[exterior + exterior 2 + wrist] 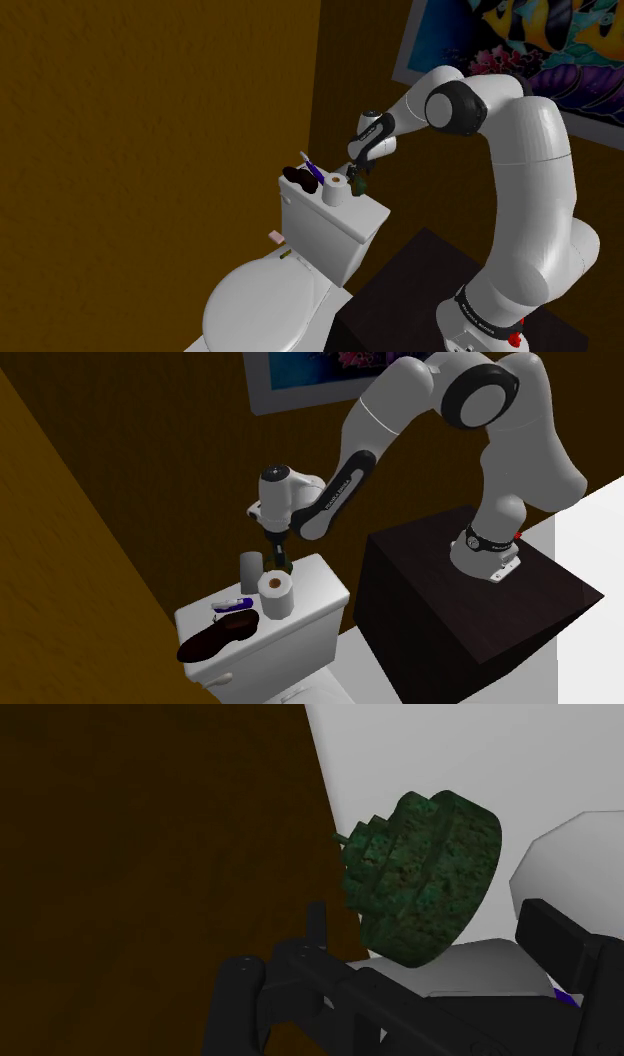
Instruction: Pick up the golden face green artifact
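The green artifact (425, 879) is a dark green, rough, stepped piece with a round base, and it sits tilted between my gripper's (420, 919) black fingers (545, 939), which stand open. In the shoulder view the gripper (358, 170) points down over the back right end of the white toilet tank lid (372, 215), with the artifact (357, 184) resting on the lid at its tips. In the second exterior view the gripper (278, 547) is over the artifact (285, 563) behind the toilet paper roll (275, 595).
On the tank lid lie a toilet paper roll (335, 190), a dark shoe-shaped object (215, 640), a purple and white item (233, 603) and a grey cup (250, 568). A brown wall (150, 120) rises close behind. The toilet seat (265, 305) lies below, the dark stand (450, 602) beside.
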Action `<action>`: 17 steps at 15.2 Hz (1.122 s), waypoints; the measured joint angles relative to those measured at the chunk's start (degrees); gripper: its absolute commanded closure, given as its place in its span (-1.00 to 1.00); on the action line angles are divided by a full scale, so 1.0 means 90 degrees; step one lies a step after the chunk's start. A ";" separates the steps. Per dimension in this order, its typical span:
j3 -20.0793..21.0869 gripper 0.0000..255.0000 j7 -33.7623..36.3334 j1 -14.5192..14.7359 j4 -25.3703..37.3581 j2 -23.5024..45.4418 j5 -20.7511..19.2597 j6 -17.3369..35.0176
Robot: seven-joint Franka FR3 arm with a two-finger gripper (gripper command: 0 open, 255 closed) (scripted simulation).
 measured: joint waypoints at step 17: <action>0.0018 1.00 -0.0017 -0.0054 0.0127 0.0236 0.0032 0.0185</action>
